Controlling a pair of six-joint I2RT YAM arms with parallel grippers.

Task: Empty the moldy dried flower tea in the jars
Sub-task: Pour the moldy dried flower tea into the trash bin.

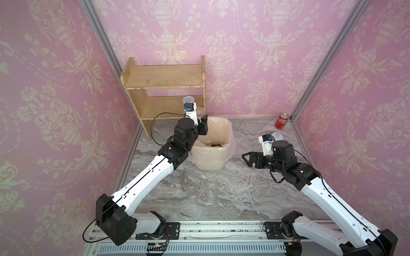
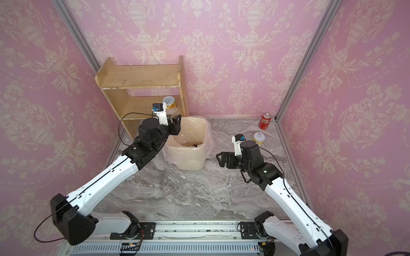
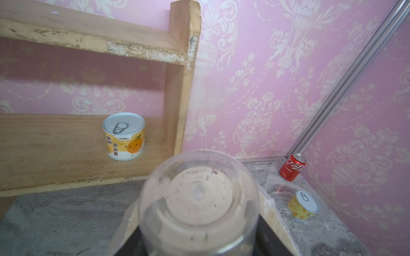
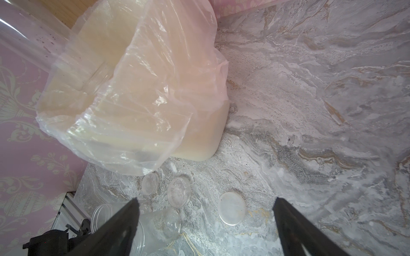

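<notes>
Both top views looked down from high over the near edge toward the far wall (image 1: 244, 44). Left wrist cam sat close behind jar (image 3: 199, 199), facing shelf (image 3: 66, 144). Right wrist cam looked down, close, at table (image 4: 310, 110) and bin (image 4: 133, 99), also in both top views.

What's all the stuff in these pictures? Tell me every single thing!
table: one, grey marble
shelf: one, light wood, back left
bin: one, cream with clear bag, beside the shelf
dried tea: one heap, dark brown, inside the bin
tipped jar: one, clear, over the bin
jars on the table: two, clear, lidless, before the bin
lids: three, whitish, by those jars
cola can: one, red, far right corner
tins: two, yellow-white, one on the shelf, one near the cola can
left gripper: black, shut on the tipped jar
right gripper: black, open, right of the bin
</notes>
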